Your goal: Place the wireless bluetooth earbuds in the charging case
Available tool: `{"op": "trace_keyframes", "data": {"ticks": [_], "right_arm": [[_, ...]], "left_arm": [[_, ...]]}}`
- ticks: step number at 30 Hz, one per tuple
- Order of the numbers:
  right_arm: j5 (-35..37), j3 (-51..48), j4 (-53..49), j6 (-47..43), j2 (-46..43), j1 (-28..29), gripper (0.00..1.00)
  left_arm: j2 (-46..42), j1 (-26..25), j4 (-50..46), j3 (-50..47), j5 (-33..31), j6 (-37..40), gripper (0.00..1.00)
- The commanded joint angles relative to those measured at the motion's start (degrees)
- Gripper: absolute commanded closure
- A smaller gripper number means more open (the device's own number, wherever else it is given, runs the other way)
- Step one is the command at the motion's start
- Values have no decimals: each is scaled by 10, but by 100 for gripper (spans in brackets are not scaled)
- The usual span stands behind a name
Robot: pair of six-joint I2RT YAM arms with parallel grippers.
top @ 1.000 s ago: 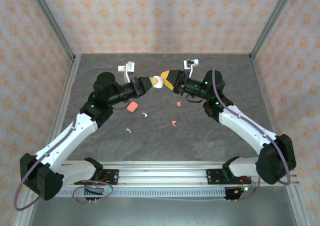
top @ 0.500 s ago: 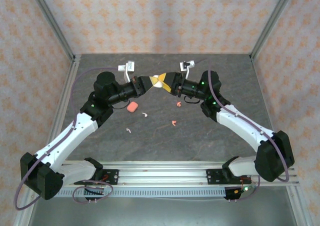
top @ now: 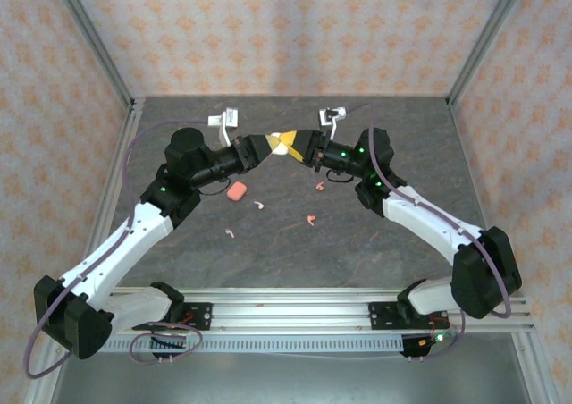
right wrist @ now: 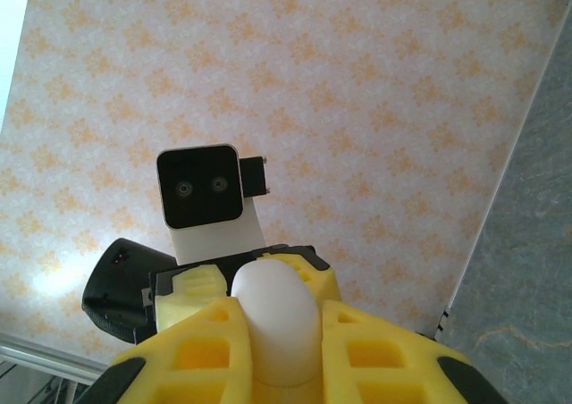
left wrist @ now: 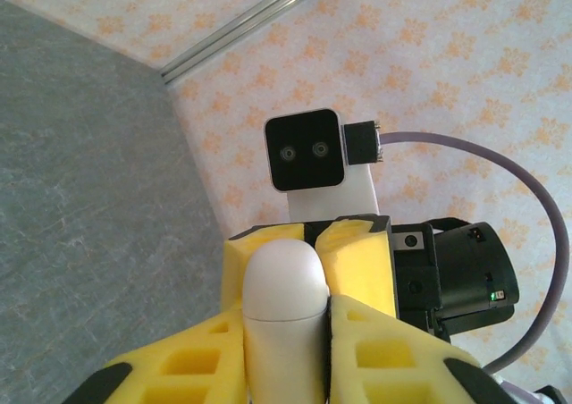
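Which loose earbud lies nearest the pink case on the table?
The white earbud just right of the pink case. The other white earbud lies clearly farther from it, and the pink earbuds sit farther right still.

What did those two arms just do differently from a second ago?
The right gripper moved in toward the left gripper and closed on the white case that it holds up above the table. The coral case and loose earbuds stayed put.
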Motion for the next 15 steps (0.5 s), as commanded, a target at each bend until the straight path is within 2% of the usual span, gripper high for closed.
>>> {"op": "trace_keyframes", "data": {"ticks": [1, 3, 7, 15], "right_arm": [[7, -6, 56, 1, -6, 2, 87], [12, -12, 45, -11, -15, 2, 87], [22, -18, 16, -42, -37, -3, 88], [35, 7, -134, -192, -99, -10, 88]], "left_arm": [[-12, -7, -49, 27, 20, 38, 70], [-13, -6, -73, 39, 22, 54, 61], [-14, -4, -124, 64, 20, 85, 48], [-34, -2, -210, 95, 21, 184, 43]]}}
